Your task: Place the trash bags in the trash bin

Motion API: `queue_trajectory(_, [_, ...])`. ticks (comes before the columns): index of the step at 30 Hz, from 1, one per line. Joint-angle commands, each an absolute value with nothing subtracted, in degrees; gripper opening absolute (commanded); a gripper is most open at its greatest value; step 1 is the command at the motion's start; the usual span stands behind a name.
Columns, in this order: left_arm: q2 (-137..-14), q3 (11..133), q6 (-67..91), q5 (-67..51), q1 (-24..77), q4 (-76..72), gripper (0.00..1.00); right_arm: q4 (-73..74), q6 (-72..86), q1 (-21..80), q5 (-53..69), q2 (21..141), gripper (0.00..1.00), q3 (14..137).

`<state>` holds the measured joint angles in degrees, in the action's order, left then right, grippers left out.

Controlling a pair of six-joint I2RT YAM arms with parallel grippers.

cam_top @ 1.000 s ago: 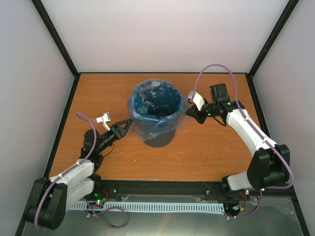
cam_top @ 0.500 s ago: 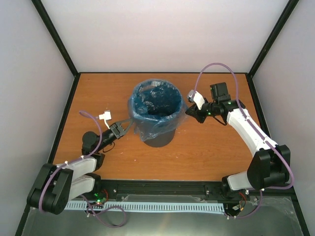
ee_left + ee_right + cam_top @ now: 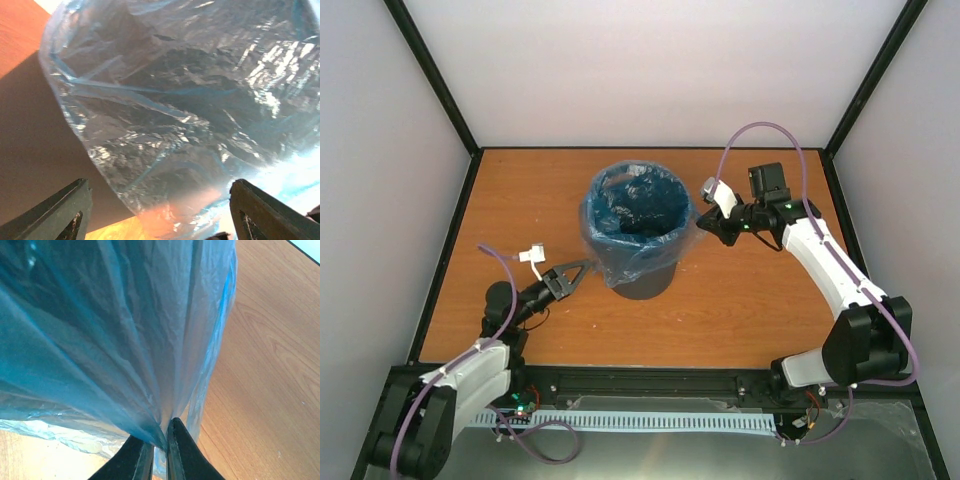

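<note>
The dark grey trash bin (image 3: 645, 282) stands upright mid-table. The light-blue trash bag (image 3: 638, 215) lines it and folds down over the rim. My right gripper (image 3: 704, 227) is shut on the bag's edge at the bin's right side; in the right wrist view the plastic (image 3: 125, 340) is pinched between the two fingertips (image 3: 175, 445). My left gripper (image 3: 582, 270) is open, low at the bin's left side, with the bag's hanging skirt (image 3: 190, 115) just in front of its spread jaws and nothing between them.
The wooden table (image 3: 740, 310) is walled by white panels with black frame posts. A white tag on a cable (image 3: 533, 252) sits by the left arm. A black rail (image 3: 650, 382) runs along the near edge.
My left gripper has drawn slightly back along the bin's left side. The right gripper has stayed shut on the bag's edge, nearly still.
</note>
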<state>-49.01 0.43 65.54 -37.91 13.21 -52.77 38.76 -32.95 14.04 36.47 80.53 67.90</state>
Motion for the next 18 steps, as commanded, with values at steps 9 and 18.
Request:
queue_trajectory(9, [-64.93,0.67,76.15,-46.18,13.18,-79.78,0.71,39.31,-31.45,15.23,36.44,79.84,0.12,69.25])
queue_trajectory(18, [-71.57,6.76,78.11,-46.9,15.39,-87.75,0.56,39.51,-31.22,15.69,35.97,80.15,0.12,70.06])
